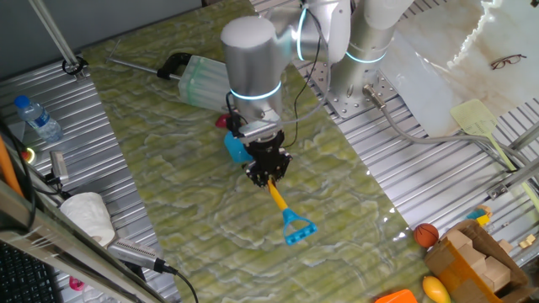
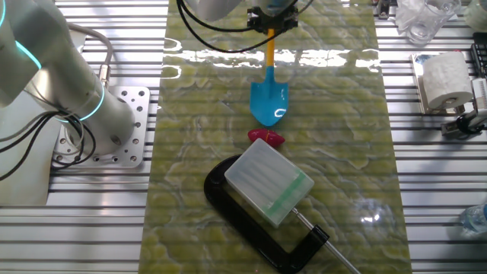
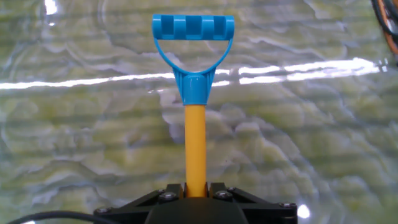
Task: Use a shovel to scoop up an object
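End effector (image 3: pixel 196 190) clamps toy shovel (image 2: pixel 268 95) shaft; blade tip near red football piece (image 2: pixel 266 138); shallow push could shove it into plastic box.

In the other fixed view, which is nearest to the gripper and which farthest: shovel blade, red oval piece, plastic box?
From the gripper:
1. Shovel blade, just below it down the yellow shaft.
2. Red oval piece, right beyond the blade tip.
3. Plastic box, farthest, toward the bottom edge of the view.

Shovel: the blue-bladed yellow-shafted plastic toy shovel (image 2: pixel 268 95) is held in the gripper.
Object: the small dark red oval piece (image 2: pixel 266 138) sits just beyond its blade tip (between blade and the pale translucent plastic box).
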Motion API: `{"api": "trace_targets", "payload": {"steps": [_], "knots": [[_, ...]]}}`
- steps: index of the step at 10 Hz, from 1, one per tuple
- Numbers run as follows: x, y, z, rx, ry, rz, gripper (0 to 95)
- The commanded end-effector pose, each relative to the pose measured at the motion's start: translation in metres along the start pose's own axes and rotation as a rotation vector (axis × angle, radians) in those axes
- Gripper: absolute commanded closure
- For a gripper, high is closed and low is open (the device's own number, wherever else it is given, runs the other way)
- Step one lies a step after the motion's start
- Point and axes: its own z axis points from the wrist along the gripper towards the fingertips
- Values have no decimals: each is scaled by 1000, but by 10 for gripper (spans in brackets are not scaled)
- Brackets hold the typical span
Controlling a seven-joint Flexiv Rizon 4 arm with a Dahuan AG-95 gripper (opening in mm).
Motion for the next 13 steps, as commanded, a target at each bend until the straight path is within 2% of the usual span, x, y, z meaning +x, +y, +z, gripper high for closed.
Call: {"api": "trace_targets", "payload": {"steps": [1,8,10,13], "knots": [[5,0,-1,0,-11,-10,950],[13,0,-3,2,-16,-14,950],[15,1,-2,2,-32,0,950],[24,3,-5,1,-39,-4,950]]}}
